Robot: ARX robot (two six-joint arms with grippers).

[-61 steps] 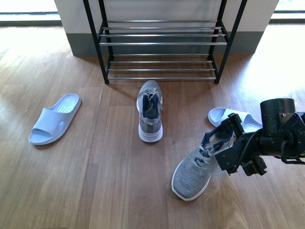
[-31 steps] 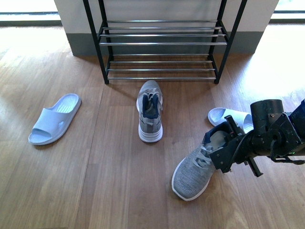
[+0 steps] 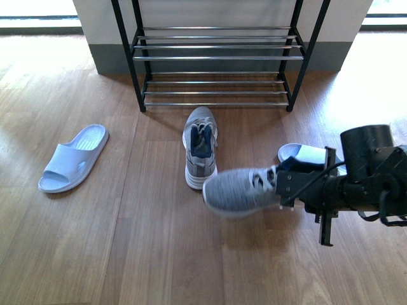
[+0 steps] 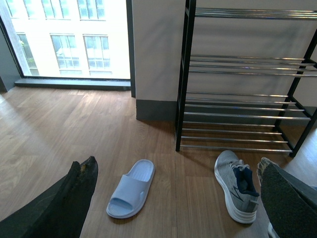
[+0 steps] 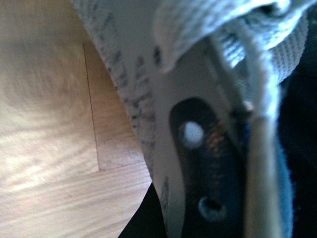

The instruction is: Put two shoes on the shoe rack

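Right tool (image 3: 287,185) clenched on a blurred sneaker (image 3: 236,189), held level — rack (image 3: 216,57) beyond it; left tool (image 4: 173,171) released.

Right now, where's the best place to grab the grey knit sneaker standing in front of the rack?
Pinch its heel collar from above, approaching from the robot's side: the grey knit sneaker stands upright, heel toward the robot, opening upward.

This is looking like a home entryway: a shoe rack (image 3: 216,58) is standing at top centre on wood flooring (image 3: 127,241), and a slipper (image 3: 71,159) is lying at left.
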